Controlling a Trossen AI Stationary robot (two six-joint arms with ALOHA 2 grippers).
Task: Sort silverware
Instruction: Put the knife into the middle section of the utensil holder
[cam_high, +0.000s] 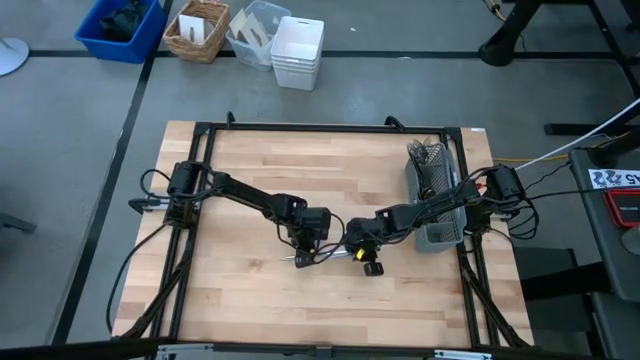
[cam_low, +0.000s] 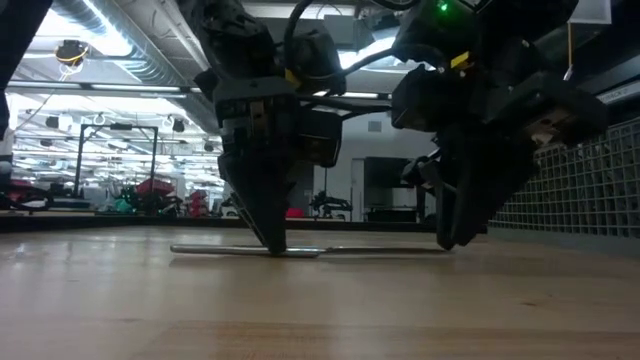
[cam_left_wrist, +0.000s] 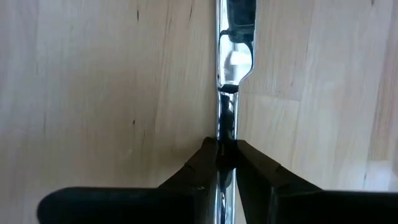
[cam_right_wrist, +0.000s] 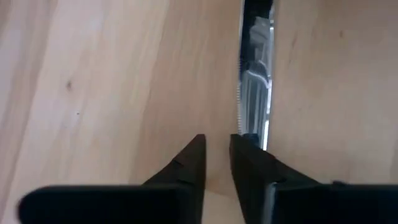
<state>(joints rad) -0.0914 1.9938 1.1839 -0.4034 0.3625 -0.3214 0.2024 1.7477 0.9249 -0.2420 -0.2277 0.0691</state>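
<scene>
One shiny table knife (cam_high: 335, 256) lies flat on the wooden table, near its middle. My left gripper (cam_high: 303, 256) points down and is shut on it; the low view shows the left gripper (cam_low: 272, 245) with its tips at the knife (cam_low: 210, 249). My right gripper (cam_high: 368, 262) stands just to the right, over the serrated blade (cam_right_wrist: 255, 93), its fingers a narrow gap apart with bare wood between them. One right finger (cam_right_wrist: 249, 165) overlaps the blade's end; whether it touches, I cannot tell. More silverware stands in the dark mesh caddy (cam_high: 437, 195) on the right. My left gripper (cam_left_wrist: 225, 152) pinches a narrow stretch of the knife (cam_left_wrist: 226, 124) between its two fingers, below a wider shiny part (cam_left_wrist: 236, 59). The fingers come from above, pointing down, and lie across the knife. The knife rests level on the table.
The mesh caddy (cam_low: 590, 180) stands near the table's right edge, behind the right arm. Bare wood stretches to the left and near sides. Beyond the far edge, on the floor, are a blue bin (cam_high: 120, 25), a wicker basket (cam_high: 197, 30) and white containers (cam_high: 297, 50).
</scene>
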